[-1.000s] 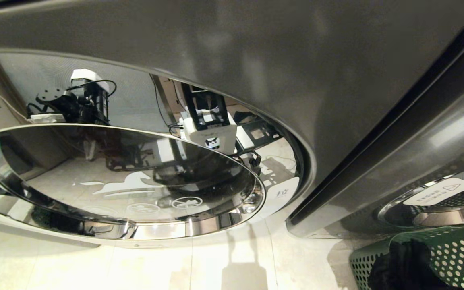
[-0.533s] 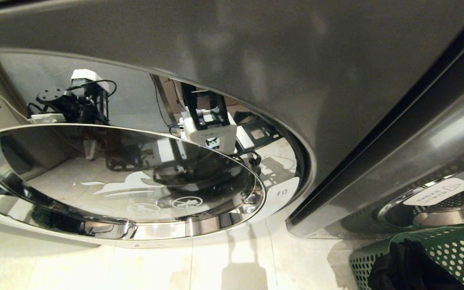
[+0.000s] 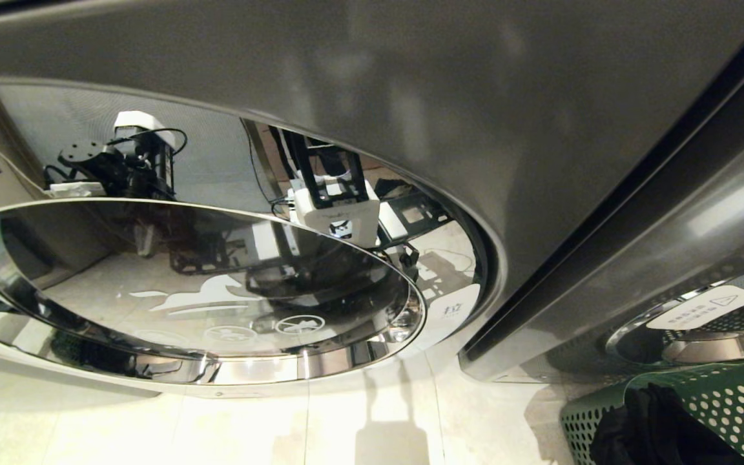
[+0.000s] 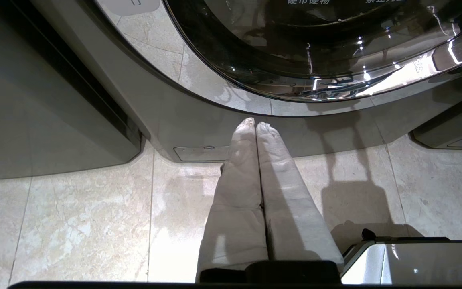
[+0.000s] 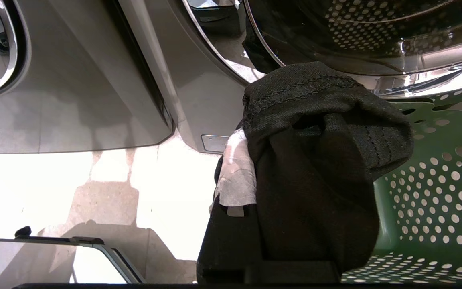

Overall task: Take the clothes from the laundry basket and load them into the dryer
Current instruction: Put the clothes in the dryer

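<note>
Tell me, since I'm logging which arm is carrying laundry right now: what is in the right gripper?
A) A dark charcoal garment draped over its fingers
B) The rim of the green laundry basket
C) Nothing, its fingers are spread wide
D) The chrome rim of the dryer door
A: in the right wrist view the right gripper is shut on a dark charcoal garment with stitched seams that drapes over its white-wrapped fingers, beside the green laundry basket.

Black clothes (image 5: 315, 168); green laundry basket (image 5: 435, 188) dotted with holes.
</note>
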Controlling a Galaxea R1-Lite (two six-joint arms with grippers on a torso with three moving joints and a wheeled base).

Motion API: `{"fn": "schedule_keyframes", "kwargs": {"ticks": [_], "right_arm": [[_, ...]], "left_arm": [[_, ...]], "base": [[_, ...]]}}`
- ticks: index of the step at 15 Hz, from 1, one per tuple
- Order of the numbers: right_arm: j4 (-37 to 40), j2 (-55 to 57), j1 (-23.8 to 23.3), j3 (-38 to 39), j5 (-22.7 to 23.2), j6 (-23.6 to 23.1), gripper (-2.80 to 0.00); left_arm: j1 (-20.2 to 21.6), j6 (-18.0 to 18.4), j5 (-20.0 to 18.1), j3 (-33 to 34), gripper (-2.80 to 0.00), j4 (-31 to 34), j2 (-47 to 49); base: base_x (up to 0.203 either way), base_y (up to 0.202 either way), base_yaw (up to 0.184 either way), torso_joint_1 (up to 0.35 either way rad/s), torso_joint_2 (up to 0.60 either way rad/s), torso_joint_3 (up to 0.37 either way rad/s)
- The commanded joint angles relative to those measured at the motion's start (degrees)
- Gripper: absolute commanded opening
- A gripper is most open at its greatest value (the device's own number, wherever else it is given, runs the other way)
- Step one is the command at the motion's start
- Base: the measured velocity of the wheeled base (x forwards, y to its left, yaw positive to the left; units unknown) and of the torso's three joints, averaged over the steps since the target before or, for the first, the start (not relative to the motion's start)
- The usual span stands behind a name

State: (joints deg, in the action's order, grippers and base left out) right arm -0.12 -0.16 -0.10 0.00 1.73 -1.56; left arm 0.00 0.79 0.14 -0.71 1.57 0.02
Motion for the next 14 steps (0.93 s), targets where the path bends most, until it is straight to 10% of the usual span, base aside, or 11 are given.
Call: {"fn": "schedule_keyframes", "kwargs": {"ticks": [1, 14], "right_arm": [[0.0, 0.2, 0.0, 0.0, 0.0, 0.0, -2.80], [0.0, 0.2, 0.0, 0.0, 0.0, 0.0, -2.80]], "left_arm": [[0.0, 0.3, -0.1, 0.0, -2.80, 0.0, 0.0], [0.0, 4.0, -0.9, 0.0, -2.80, 0.1, 0.0]], "base": [[0.000, 0.000, 0.000, 0.000, 0.00, 0.000], [0.000, 0.000, 0.000, 0.001, 0.00, 0.034]]}}
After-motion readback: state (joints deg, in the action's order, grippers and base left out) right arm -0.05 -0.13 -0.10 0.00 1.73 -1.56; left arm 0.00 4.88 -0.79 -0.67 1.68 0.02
